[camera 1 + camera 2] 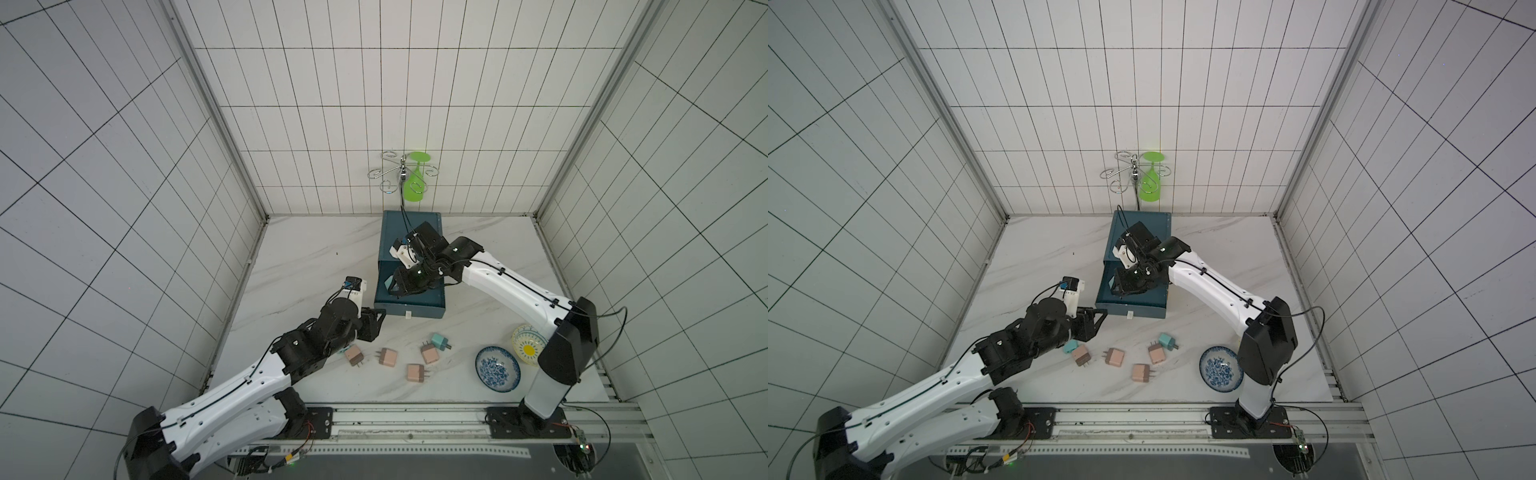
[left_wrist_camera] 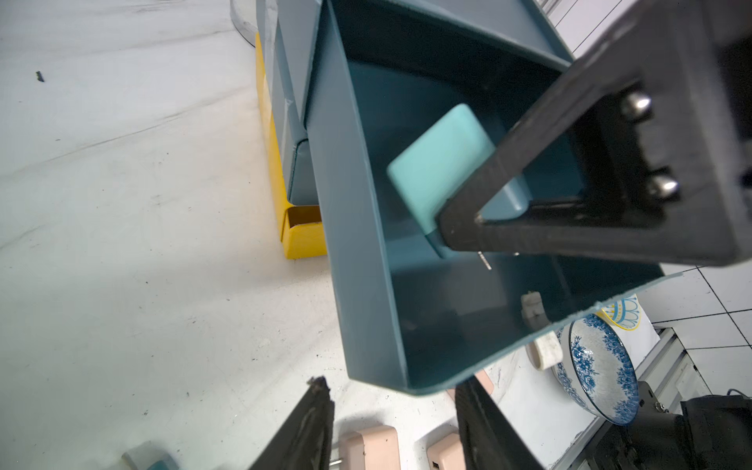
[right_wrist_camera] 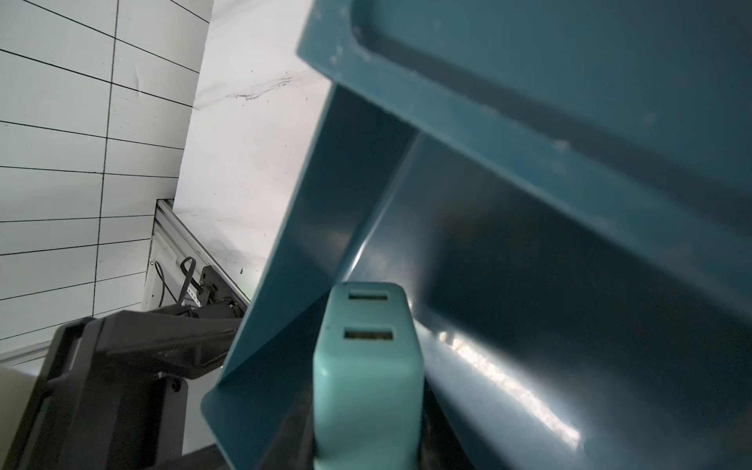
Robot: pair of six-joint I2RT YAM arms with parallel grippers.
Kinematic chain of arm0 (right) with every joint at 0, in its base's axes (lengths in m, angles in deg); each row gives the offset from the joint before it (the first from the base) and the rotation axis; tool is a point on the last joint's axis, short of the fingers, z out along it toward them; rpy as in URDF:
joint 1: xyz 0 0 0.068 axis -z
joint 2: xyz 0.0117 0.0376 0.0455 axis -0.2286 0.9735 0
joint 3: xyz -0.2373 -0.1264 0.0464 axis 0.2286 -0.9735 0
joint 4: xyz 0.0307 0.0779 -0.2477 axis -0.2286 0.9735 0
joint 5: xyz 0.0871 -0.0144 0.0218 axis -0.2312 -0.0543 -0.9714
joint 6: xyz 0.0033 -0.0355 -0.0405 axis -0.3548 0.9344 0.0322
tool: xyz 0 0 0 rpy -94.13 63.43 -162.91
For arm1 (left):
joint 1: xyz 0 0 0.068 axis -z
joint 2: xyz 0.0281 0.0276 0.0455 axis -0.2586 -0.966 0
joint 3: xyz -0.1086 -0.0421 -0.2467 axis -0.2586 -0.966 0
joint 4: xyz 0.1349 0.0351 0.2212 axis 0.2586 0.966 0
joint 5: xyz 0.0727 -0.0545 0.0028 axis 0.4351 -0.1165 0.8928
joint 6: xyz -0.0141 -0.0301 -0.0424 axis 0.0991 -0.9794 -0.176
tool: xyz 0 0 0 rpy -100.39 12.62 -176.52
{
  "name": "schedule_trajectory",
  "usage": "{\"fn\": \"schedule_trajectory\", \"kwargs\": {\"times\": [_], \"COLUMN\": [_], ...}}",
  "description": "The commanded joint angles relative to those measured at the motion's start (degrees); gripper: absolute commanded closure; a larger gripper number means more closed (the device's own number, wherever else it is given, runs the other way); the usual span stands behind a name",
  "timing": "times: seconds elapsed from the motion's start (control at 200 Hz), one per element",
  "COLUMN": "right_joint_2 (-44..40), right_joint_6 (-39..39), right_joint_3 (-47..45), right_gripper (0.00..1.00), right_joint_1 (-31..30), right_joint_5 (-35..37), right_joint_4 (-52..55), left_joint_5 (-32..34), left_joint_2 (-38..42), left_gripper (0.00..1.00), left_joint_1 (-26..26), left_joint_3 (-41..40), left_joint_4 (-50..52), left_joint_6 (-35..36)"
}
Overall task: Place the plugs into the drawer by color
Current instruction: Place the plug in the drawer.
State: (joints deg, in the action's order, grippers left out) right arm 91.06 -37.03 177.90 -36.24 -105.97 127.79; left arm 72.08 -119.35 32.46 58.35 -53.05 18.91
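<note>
1. Four pink plugs (image 1: pixel 387 357) and two teal plugs (image 1: pixel 439 341) lie loose on the table (image 1: pixel 311 257), at six o'clock of the drawer (image 1: pixel 415 309), not yet sorted.
2. The left gripper (image 1: pixel 374 322), jaws parted and empty, hovers at the drawer's seven o'clock corner, seemingly to steady it.
3. The right gripper (image 1: pixel 397 286), clenched on a third teal plug (image 2: pixel 439 171), reaches inside the open drawer, apparently low enough for a gentle drop.
</note>
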Motion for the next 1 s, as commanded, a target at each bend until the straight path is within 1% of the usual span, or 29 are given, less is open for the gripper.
{"fn": "schedule_trajectory", "kwargs": {"times": [0.0,0.09,0.13,0.15,0.19,0.215,0.24,0.275,0.35,0.505,0.57,0.615,0.675,0.7,0.785,0.865,0.919,0.994], "right_joint_2": [1.15,2.34,2.37,2.25,2.02,1.93,1.87,1.77,1.95,0.95,-0.81,-2.4,-4.63,-5.42,-8.71,-12.95,-16.2,-21.46], "right_joint_6": [0.61,1.01,1.11,1.11,1.18,1.2,1.08,1.04,0.94,1.28,1.44,1.63,2.0,2.36,3.45,4.19,4.57,5.2], "right_joint_3": [1.65,2.13,2.05,2.05,2.04,2.05,1.99,1.88,1.74,1.78,1.7,1.56,1.03,1.08,0.25,-2.04,-3.8,-6.96], "right_gripper": [0.85,0.83,0.79,0.75,0.64,0.55,0.49,0.44,0.41,0.35,0.3,0.28,0.25,0.25,0.25,0.25,0.25,0.26], "right_joint_1": [0.32,0.45,0.42,0.45,0.56,0.66,0.8,1.0,1.45,1.57,1.47,1.38,1.15,1.2,1.22,1.11,1.05,0.48], "right_joint_5": [-1.84,-1.75,-1.06,-0.54,0.33,0.7,0.91,0.72,-0.45,1.06,2.23,3.47,5.07,5.51,6.87,7.16,8.37,11.32], "right_joint_4": [-0.95,-0.41,-0.37,-0.27,-0.17,-0.06,-0.06,-0.06,-0.06,0.43,1.17,1.65,2.25,2.94,4.46,4.15,4.06,4.35], "left_joint_5": [-2.33,-2.03,-1.78,-1.6,-1.42,-1.26,-1.15,-1.01,-1.03,-0.98,0.27,1.83,3.67,4.32,6.37,10.84,13.19,14.85], "left_joint_2": [-0.82,-0.94,-0.68,-0.55,-0.23,0.05,0.19,0.42,0.4,0.81,1.81,3.27,5.86,6.94,10.22,13.68,15.28,14.51], "left_gripper": [0.5,0.49,0.49,0.49,0.49,0.49,0.48,0.48,0.47,0.45,0.44,0.43,0.39,0.38,0.38,0.38,0.38,0.37], "left_joint_1": [-0.33,-0.33,-0.32,-0.29,-0.41,-0.42,-0.44,-0.42,-0.41,-0.44,-0.51,-0.51,-0.51,-0.55,-0.59,-0.51,-0.67,-0.68], "left_joint_3": [0.8,0.89,0.92,0.97,0.87,0.81,0.73,0.73,0.74,0.86,1.08,1.4,0.89,1.02,1.69,1.22,-0.04,-1.39], "left_joint_4": [-2.55,-2.34,-2.12,-1.99,-1.87,-1.84,-1.83,-1.73,-1.47,-0.7,0.97,4.03,6.35,7.8,14.34,20.67,22.2,23.5], "left_joint_6": [1.06,1.02,1.11,1.15,1.2,1.2,1.16,1.2,1.13,0.93,0.88,-0.24,-1.23,-1.97,-4.19,-7.2,-9.37,-12.08]}}
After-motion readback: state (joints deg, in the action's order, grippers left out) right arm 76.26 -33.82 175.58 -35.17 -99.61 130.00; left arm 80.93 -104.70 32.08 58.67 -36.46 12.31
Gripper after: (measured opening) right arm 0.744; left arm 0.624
